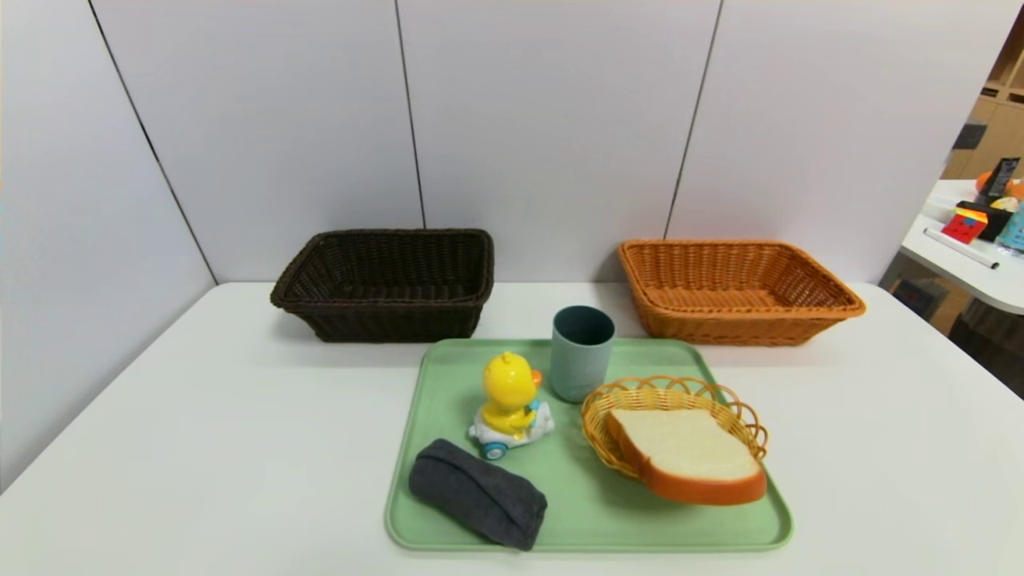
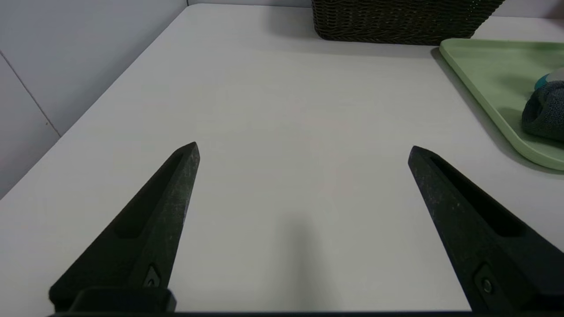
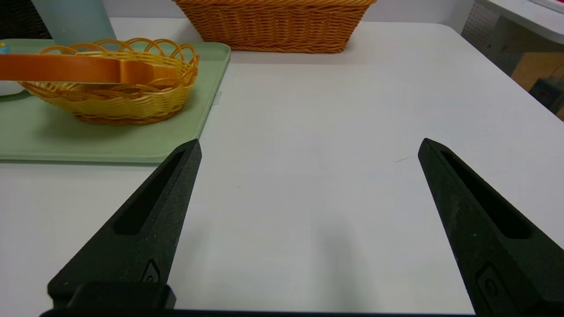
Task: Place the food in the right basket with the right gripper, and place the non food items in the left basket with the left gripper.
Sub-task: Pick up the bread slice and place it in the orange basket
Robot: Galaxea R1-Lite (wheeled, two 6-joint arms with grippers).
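The left gripper is hanging over bare table with its jaws spread wide, holding nothing. Behind it the left basket is waiting empty. On the green tray the grey rolled towel, duck toy and cup are sitting apart (easy to pick singly), while the bread is lying tilted across the wicker bowl. The right basket is standing empty; the right gripper is likewise gaping, empty.
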